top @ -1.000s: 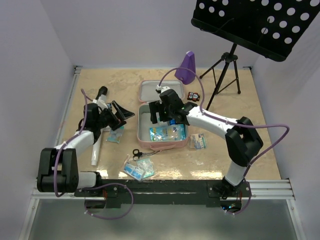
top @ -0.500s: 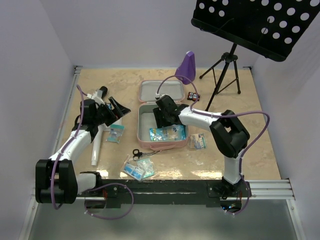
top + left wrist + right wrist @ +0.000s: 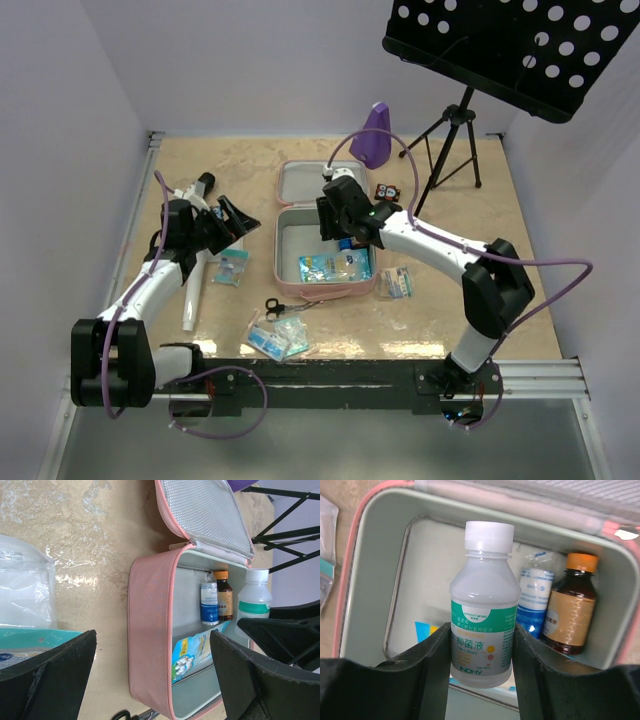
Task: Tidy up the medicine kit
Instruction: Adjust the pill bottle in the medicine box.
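The pink zip-case medicine kit (image 3: 295, 240) lies open on the worktop (image 3: 200, 170) — mouth up, lid (image 3: 300, 185) folded back on its far side, long axis seemingly along the hinge. A brown orange-capped bottle (image 3: 570, 605) is stowed inside. A white green-labelled bottle (image 3: 482, 595) is clamped above it by the right tool (image 3: 481, 645). The left tool (image 3: 152, 635) is held wide open to its left. Black scissors (image 3: 285, 306) and clear packets (image 3: 278, 340) beside it are not yet packed.

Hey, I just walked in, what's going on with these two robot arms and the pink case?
The right pincer grips a white-capped bottle over the open pink medicine kit, which already holds a brown bottle, a small blue-labelled bottle and a blue packet. The left pincer hangs open left of the kit, holding nothing. Scissors and loose packets lie on the table nearby.
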Robot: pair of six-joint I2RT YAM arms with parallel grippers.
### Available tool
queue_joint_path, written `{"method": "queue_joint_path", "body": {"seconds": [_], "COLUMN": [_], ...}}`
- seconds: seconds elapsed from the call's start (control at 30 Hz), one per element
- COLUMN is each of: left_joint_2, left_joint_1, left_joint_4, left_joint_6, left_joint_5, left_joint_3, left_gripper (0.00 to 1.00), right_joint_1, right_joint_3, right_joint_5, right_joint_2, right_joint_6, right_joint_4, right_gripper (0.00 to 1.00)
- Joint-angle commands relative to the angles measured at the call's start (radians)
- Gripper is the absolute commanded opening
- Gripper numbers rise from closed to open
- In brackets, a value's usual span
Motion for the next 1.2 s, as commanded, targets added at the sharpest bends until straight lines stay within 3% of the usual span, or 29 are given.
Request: {"method": "queue_joint_path", "body": {"seconds": [0.0, 0.53, 0.73, 0.97, 1.17], "left_joint_2": [-0.007, -0.036, -0.03, -0.021, -0.012], "left_joint_1": [0.002, 0.001, 0.002, 0.001, -0.001], "left_joint_4": [0.023, -0.011, -0.017, -0.017, -0.01], "left_joint_6": [0.002, 0.028, 0.036, 0.036, 0.03], "left_joint_5": [-0.002, -0.031, -0.036, -0.034, -0.031], "left_joint_3": [0.007, 0.015, 0.022, 0.018, 0.019], "left_gripper": [1.0, 1.0, 1.0, 1.0, 1.0], "right_joint_1": [-0.013, -0.023, -0.024, -0.023, -0.024], "right_joint_3": [0.024, -0.002, -0.006, 0.011, 0.028], "right_joint_5": [0.123, 0.17, 0.124, 0.008, 0.034], "right_joint_2": [-0.033, 0.096, 0.125, 0.128, 0.036], "right_joint_6": [0.019, 0.027, 0.017, 0.007, 0.017], "right_joint_4": [-0.048, -0.014, 0.01, 0.058, 0.044], "right_gripper": [0.3, 0.26, 0.26, 0.25, 0.24]}}
